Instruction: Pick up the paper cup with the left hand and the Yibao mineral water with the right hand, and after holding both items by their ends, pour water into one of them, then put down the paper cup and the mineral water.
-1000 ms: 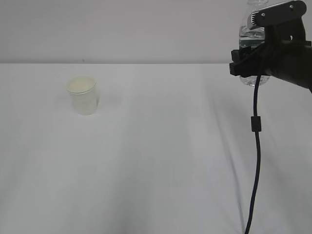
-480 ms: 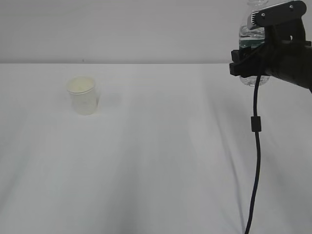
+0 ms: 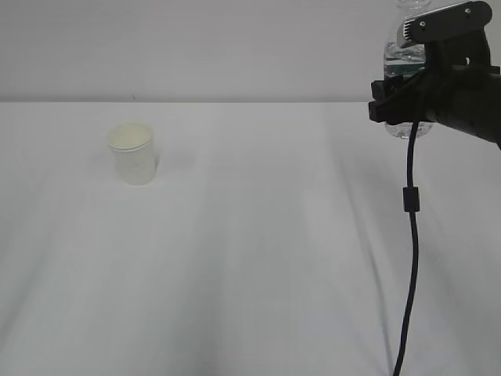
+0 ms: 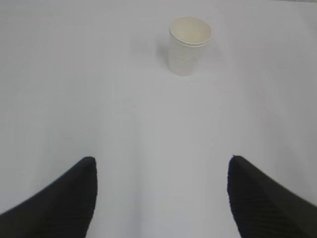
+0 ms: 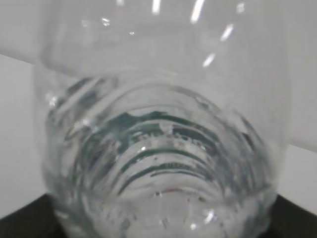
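The Yibao mineral water (image 3: pixel 403 59) stands upright at the upper right of the exterior frame, long axis vertical, neck cut off by the top edge. My right hand (image 3: pixel 419 98) is clamped around its body. The paper cup (image 3: pixel 132 153) sits mouth-up at left on the table (image 3: pixel 250 258); my left hand (image 4: pixel 161 198) hangs spread, empty.

A white table (image 3: pixel 250 258) carries only the paper cup (image 3: pixel 134 153), upright toward its far left. A thin black cable (image 3: pixel 410 235) hangs at right, perhaps touching the surface.
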Controlling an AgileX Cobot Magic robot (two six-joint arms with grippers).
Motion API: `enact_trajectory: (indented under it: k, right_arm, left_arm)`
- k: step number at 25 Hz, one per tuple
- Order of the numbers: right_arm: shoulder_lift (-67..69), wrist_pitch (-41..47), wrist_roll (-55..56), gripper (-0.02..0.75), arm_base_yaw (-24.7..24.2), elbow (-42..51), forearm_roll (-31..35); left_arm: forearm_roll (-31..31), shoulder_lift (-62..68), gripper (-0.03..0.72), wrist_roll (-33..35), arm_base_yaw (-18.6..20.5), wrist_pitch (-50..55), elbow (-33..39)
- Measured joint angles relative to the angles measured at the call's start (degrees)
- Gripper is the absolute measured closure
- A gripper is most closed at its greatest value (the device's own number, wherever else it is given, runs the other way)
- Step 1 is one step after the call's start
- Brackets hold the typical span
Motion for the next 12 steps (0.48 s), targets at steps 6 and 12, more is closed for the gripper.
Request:
enact_trajectory:
  k: [6,12]
  right_arm:
    - [0.00,0.00,0.00,0.249,0.00,0.00,0.00]
    - [0.00,0.00,0.00,0.249,0.00,0.00,0.00]
  left_arm:
    - [-2.64,2.22,0.097,0.13,0.00,-6.11,0.00]
    - [-3.67,3.74,0.098,0.22,0.00,-16.05,2.70]
